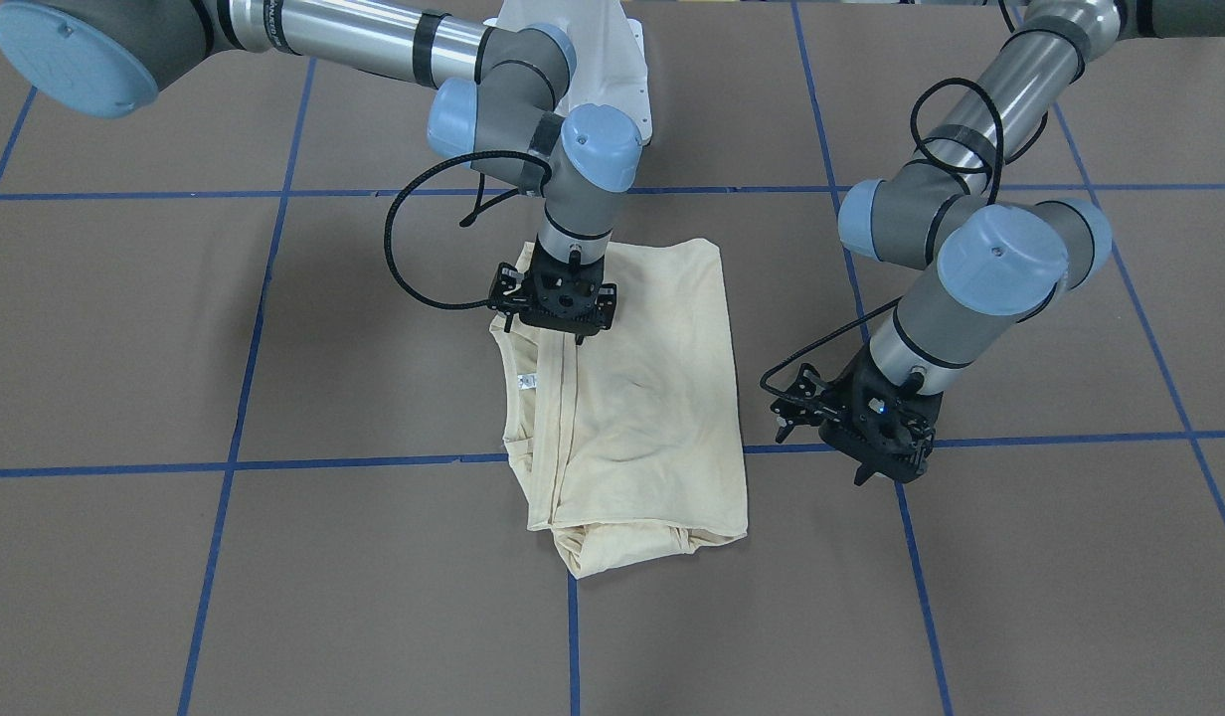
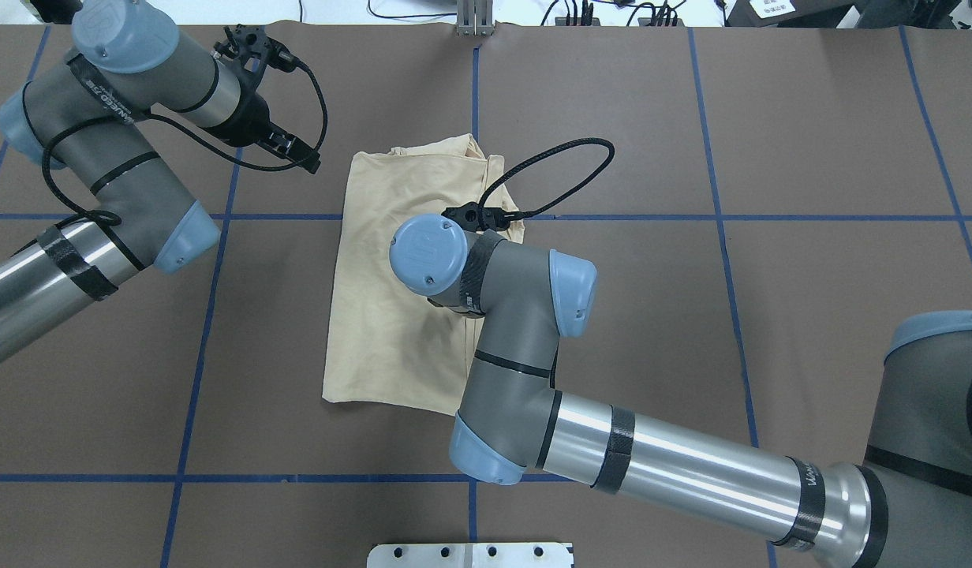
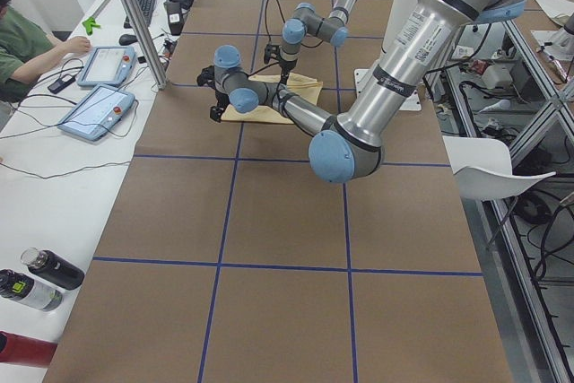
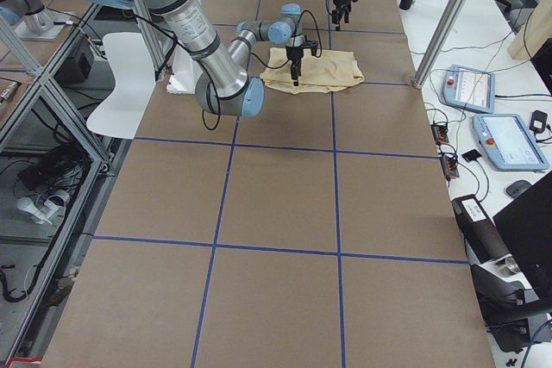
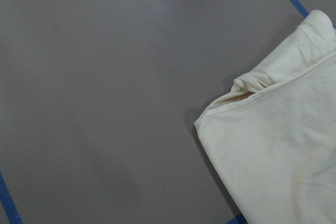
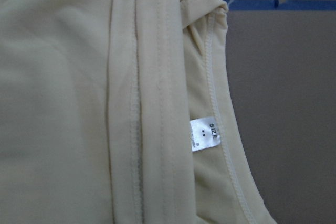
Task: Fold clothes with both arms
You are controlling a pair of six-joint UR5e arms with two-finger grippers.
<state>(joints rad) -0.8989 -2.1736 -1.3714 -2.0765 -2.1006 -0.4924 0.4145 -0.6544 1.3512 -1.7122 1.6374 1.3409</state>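
We've got the right gripper (image 1: 558, 316) over the T-shirt (image 1: 652, 398) by its collar, the left gripper (image 1: 886, 465) off beside it, and neither's gripping anything.

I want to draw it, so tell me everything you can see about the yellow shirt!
The shirt is pale cream-yellow, thin, lightly wrinkled. It lies folded into a long rectangle on the brown table, bunched at one end. Stitched seams and a small white neck label show by the collar; no print shows. The right gripper stands over it near the collar; I cannot tell if it touches. The left gripper is apart.
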